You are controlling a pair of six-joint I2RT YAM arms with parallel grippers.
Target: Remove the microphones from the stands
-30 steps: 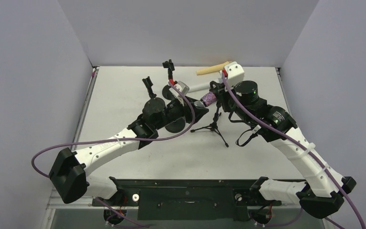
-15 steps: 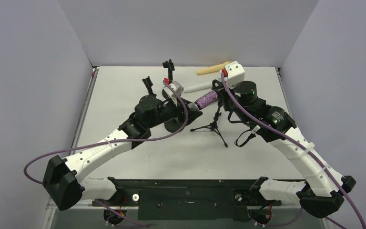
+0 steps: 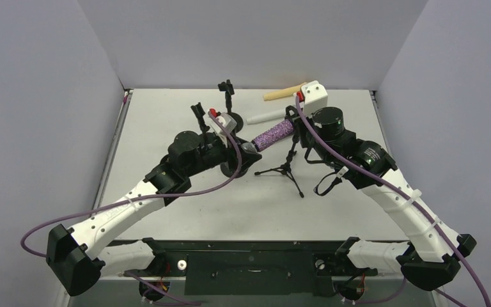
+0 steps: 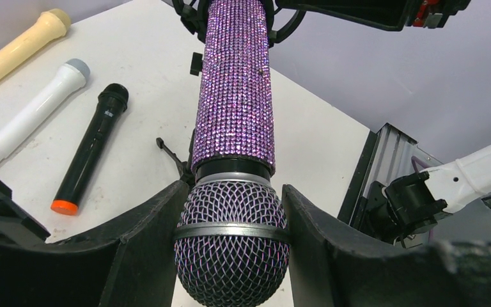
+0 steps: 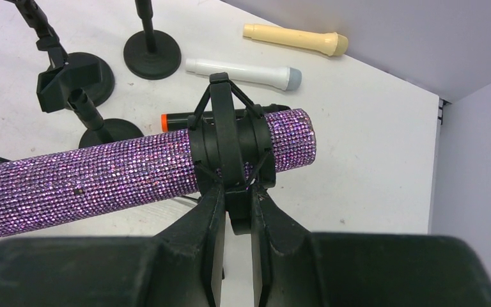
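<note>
The stand, a small black tripod, serves as the reference point. Its clip encircles the purple rhinestone microphone near the tail end. Only a short length of barrel projects past the clip on the stand's right, and the rest of the body extends to the stand's left. The right gripper is closed narrowly on the stand's stem directly beneath the clip, one finger on each side. The left gripper, left of the stand, holds the microphone by its mesh head, with both fingers pressed against the grille. Beyond the stand lie three loose units in order of distance: a black microphone with an orange end, a white microphone and a cream microphone. Three round-base stands sit to the stand's left and beyond it.
</note>
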